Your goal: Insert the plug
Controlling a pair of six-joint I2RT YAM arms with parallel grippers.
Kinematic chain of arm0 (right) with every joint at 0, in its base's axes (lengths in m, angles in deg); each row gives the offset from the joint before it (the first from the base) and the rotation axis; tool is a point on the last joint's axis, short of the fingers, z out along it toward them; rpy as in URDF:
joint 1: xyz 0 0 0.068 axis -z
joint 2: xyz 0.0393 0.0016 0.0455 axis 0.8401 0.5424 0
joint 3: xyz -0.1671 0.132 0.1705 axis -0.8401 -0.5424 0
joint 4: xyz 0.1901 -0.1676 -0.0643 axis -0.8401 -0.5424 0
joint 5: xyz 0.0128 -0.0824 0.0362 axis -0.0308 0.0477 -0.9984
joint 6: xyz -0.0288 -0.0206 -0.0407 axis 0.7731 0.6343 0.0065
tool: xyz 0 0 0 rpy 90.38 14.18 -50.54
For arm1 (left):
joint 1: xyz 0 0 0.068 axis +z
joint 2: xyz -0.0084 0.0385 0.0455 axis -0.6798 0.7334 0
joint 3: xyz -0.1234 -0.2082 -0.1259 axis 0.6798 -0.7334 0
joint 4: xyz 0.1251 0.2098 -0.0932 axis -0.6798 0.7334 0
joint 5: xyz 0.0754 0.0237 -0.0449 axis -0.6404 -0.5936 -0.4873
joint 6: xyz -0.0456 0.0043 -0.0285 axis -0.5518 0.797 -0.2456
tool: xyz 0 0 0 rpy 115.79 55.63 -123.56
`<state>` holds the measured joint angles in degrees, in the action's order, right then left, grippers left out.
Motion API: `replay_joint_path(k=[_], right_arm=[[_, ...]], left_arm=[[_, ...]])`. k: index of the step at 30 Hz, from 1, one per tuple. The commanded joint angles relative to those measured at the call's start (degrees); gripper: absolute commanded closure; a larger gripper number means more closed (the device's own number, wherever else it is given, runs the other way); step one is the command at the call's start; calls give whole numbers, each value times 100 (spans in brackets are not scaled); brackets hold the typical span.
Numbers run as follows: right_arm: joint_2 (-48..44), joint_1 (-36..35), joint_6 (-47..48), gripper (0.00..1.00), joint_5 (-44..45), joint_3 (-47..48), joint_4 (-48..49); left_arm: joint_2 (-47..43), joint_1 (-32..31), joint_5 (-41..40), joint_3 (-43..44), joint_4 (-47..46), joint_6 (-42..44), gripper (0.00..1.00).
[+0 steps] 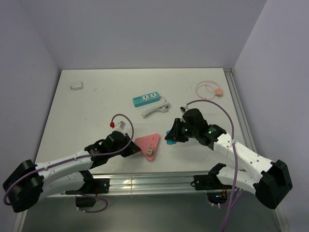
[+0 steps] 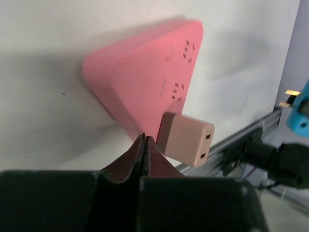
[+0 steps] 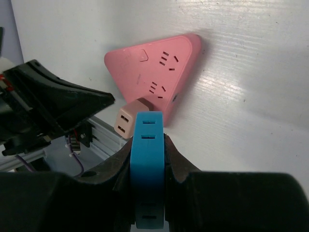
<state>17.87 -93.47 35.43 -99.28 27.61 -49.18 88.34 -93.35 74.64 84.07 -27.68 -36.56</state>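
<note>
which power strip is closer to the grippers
The pink triangular power strip, between the left gripper and right gripper; the teal rectangular strip lies farther back.

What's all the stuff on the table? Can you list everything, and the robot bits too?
pink power strip: one, pink, triangle shaped, middle of the table between the grippers
beige adapter: one, beige, plugged into the pink power strip near the corner nearest the arms
blue plug: one, bright blue, held up beside the pink power strip
teal power strip: one, teal, farther back in the middle
white cord: one, white, bundled beside the teal power strip
white block: one, white, far left; too small to tell what it is
pink cable: one, pale pink, looped, far right
table: one, white
left gripper: one, black, shut, empty
right gripper: one, black, shut on the blue plug
</note>
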Motion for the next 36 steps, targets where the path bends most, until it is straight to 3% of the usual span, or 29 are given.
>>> replay_joint_path(k=[1,5,6,10,11,21,36], right_arm=[[10,81,107,100,-124,0,149],[19,90,143,100,-255,9,219],[19,81,152,100,-308,9,219],[1,81,169,100,-352,44,219],[-25,89,169,100,-352,53,210],[-69,81,204,100,-396,-18,272],[28,81,222,100,-502,-35,351]], left_arm=[[-614,-19,-1212,429,1141,-187,95],[-888,-10,-1732,858,1599,-12,72],[-853,68,-1741,912,1652,119,59],[-616,446,-1040,957,1311,585,30],[-528,499,-959,904,1222,639,28],[-54,1018,262,236,-464,806,26],[914,1036,632,122,-1186,622,28]])
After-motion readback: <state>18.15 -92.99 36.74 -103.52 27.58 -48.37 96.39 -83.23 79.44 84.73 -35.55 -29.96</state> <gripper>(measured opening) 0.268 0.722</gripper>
